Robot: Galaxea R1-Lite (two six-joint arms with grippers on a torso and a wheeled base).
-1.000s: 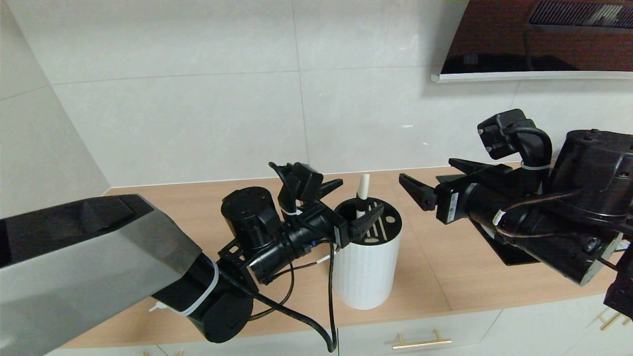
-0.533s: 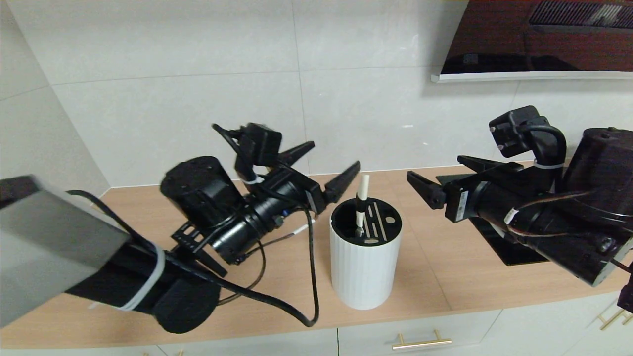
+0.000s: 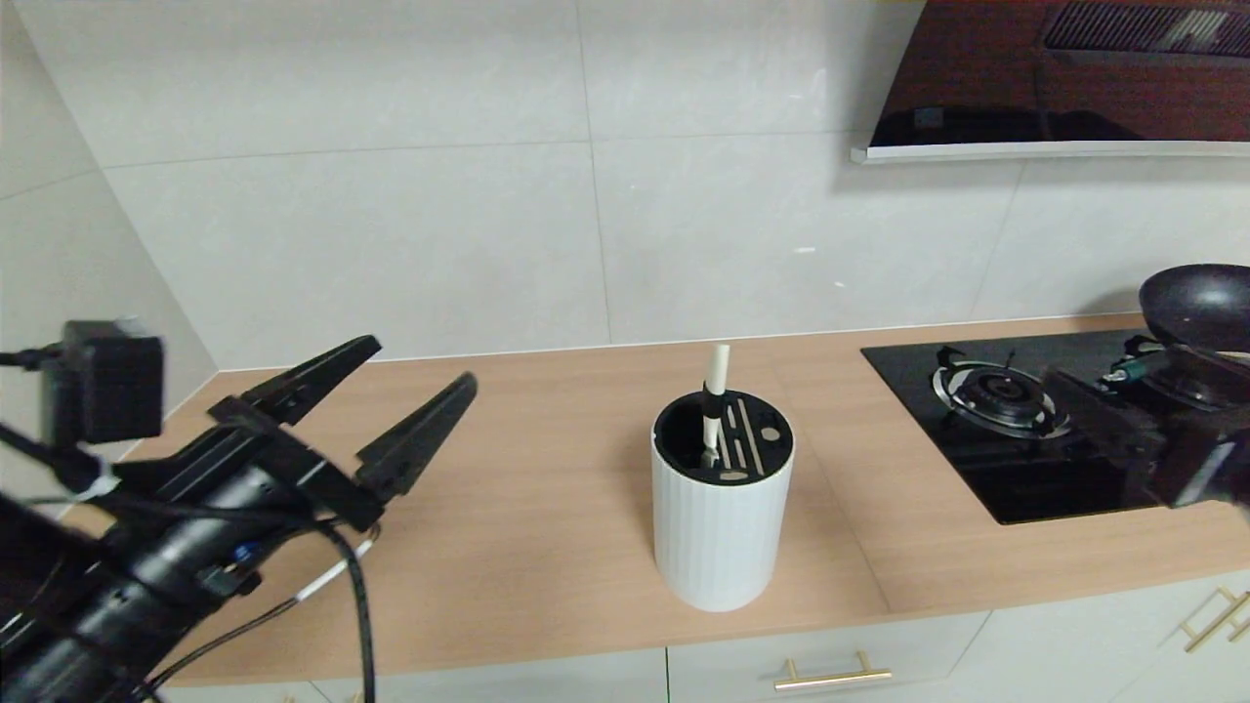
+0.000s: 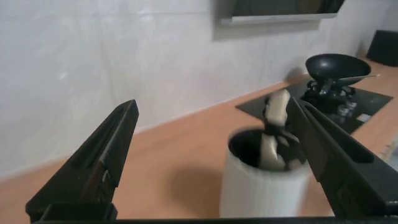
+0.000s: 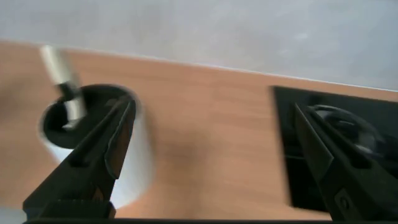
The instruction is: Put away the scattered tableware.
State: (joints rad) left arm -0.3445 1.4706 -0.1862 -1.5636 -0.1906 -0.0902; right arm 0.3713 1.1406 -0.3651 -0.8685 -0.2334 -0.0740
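at the counter's [image 3: 547,508] left end your left pincer [image 3: 425,363] now hangs well apart from the white holder [image 3: 723,527] — a second ago it was right at the rim. it's spread wide with nothing between the fingers. your right pincer [image 5: 212,111] has pulled off too, back toward the stove [image 3: 986,469], also released and empty. the white-handled utensil [image 3: 718,376] stays where it was dropped: standing in the holder's open compartment beside the slots, handle poking up, touching neither pincer. the holder sits upright mid-counter. read it as drop-in done, both arms retreating — this piece counts as put away. you're probably at or near the end of the task, unless more pieces lie out of shot.
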